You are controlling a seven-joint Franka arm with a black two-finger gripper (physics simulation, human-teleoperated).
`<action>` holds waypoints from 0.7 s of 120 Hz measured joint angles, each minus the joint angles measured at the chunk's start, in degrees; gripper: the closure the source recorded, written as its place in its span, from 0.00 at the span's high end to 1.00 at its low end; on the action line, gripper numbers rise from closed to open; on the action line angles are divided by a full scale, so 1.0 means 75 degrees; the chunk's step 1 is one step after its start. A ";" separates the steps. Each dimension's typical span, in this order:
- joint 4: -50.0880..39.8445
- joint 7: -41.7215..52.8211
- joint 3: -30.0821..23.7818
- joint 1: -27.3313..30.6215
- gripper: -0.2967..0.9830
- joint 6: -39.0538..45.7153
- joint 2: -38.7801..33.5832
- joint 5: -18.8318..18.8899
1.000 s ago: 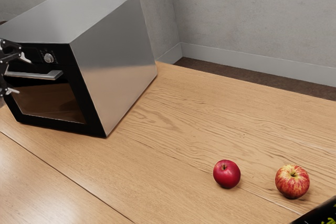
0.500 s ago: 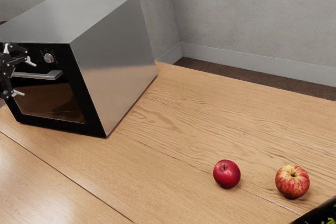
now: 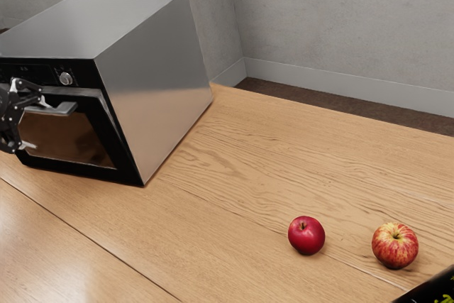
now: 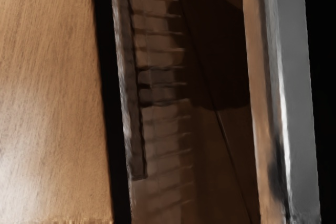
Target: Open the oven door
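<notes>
Exterior view: oven door [image 3: 105, 131] ajar

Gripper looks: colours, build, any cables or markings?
Black gripper with two slim, angular fingers built from jointed links, small pale dots at the joints, and light grey tips. I can't make out any cable or lettering on it.

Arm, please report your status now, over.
Gripper open, at the handle. Oven door slightly ajar. Apples well aside, likely no obstacle.
</notes>
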 joint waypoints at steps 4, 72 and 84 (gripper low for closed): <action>-0.0352 0.0003 0.0000 -0.0002 0.77 0.0066 -0.0351 0.0002; -0.1344 0.0122 -0.0456 -0.2385 0.76 -0.0783 -0.3909 0.1719; 0.1944 0.0082 0.0107 -0.6459 0.76 -0.2449 -0.1673 0.2976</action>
